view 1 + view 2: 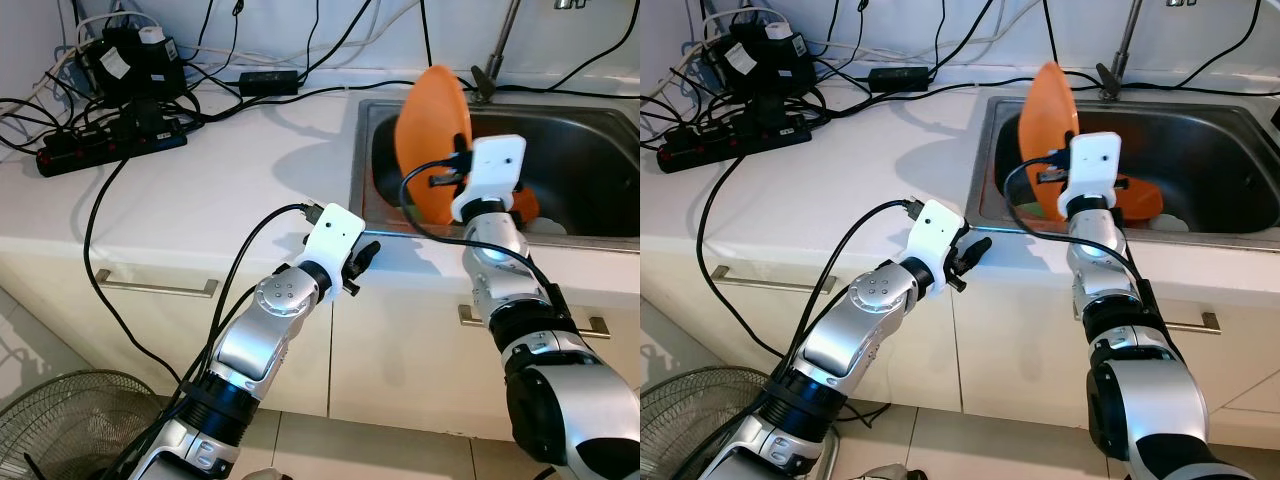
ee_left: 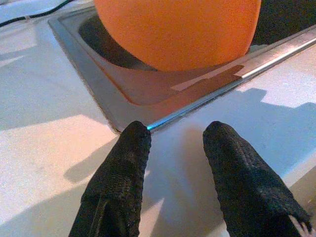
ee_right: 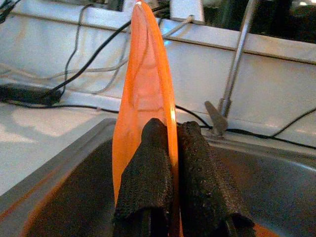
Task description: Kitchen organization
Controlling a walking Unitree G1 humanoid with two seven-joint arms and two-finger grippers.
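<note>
At upper right, the right gripper point(image 3: 170, 163) pinches an upright round orange plastic plate point(image 1: 432, 120) over the steel sink point(image 1: 585, 150), while the left gripper point(image 2: 175, 148) hovers open at centre.

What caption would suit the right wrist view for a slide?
Right gripper shut on the rim of an upright orange plate, held over the steel sink near the faucet.

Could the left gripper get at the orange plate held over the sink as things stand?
Probably yes: the left gripper, open, hovers at the sink edge with bare counter before the orange plate, though the right gripper already clamps its rim.
</note>
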